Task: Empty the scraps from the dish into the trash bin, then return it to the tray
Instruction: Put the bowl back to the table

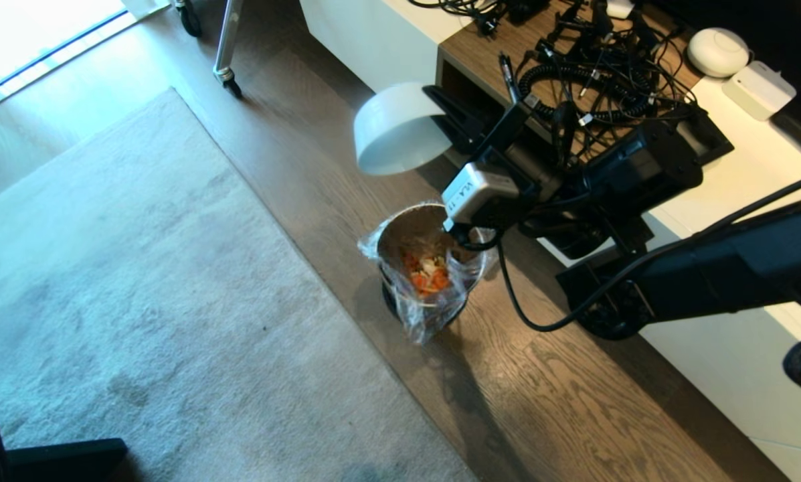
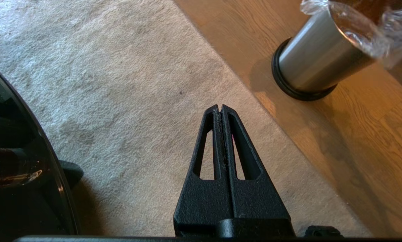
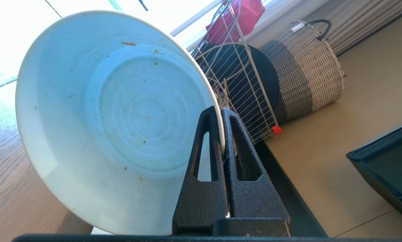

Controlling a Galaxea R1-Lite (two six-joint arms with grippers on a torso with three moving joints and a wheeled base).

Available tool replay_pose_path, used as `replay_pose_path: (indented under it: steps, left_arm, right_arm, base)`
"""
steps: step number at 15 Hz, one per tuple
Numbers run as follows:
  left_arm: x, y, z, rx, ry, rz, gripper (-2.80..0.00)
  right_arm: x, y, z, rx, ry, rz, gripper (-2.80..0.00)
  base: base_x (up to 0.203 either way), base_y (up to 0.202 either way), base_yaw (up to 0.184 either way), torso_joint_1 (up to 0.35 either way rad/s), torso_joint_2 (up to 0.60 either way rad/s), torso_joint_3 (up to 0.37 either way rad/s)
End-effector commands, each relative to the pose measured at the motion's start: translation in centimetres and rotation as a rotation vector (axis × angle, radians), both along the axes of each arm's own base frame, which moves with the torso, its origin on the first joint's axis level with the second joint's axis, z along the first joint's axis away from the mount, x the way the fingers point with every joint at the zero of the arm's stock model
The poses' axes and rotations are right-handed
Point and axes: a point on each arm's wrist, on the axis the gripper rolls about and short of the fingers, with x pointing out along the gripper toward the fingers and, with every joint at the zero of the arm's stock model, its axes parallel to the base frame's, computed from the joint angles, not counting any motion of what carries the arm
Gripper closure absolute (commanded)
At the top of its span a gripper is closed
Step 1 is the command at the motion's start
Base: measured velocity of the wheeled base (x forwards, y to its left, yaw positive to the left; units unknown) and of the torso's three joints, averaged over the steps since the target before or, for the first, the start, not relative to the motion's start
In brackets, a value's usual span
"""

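Note:
My right gripper (image 1: 440, 107) is shut on the rim of the dish (image 1: 400, 130), a small white bowl tipped on its side in the air. It hangs just beyond and above the trash bin (image 1: 407, 231). In the right wrist view the dish (image 3: 113, 121) holds only a few tiny crumbs, and the gripper (image 3: 220, 111) pinches its edge. The scraps (image 1: 428, 273), orange and pale bits, lie inside the bin's clear bag. A dark rimmed corner, likely the tray (image 3: 382, 168), shows in the right wrist view. My left gripper (image 2: 220, 107) hangs shut and empty over the carpet, near the steel bin (image 2: 316, 64).
The bin stands on wooden floor between a grey carpet (image 1: 139, 268) and a low white cabinet (image 1: 728, 348) with a tangle of cables (image 1: 601, 73) on top. A wheeled stand leg (image 1: 226, 47) is farther back. A wicker basket (image 3: 308, 67) and a wire rack (image 3: 241, 77) lie beyond the dish.

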Motion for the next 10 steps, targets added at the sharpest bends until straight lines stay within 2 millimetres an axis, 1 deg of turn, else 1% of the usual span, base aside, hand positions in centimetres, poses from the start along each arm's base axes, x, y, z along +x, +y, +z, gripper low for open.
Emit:
replay_pose_path:
  steps: [1,7,10]
  left_arm:
    - [0.0,0.0,0.0,-0.001,-0.001,0.0,0.0]
    - [0.0,0.0,0.0,-0.001,-0.001,0.0,0.0]
    - [0.0,0.0,0.0,-0.001,-0.001,0.0,0.0]
  right_arm:
    - [-0.31,-0.23,0.22,0.019,-0.039,-0.003,0.0]
    - [-0.07,-0.31,-0.68,0.016,0.009,-0.015,0.0]
    - [0.08,-0.56,-0.62,0.088,0.077,-0.074,0.0]
  base:
    - [0.0,0.0,0.0,0.0,0.0,0.0]
    - [0.0,0.0,0.0,0.0,0.0,0.0]
    - [0.0,0.0,0.0,0.0,0.0,0.0]
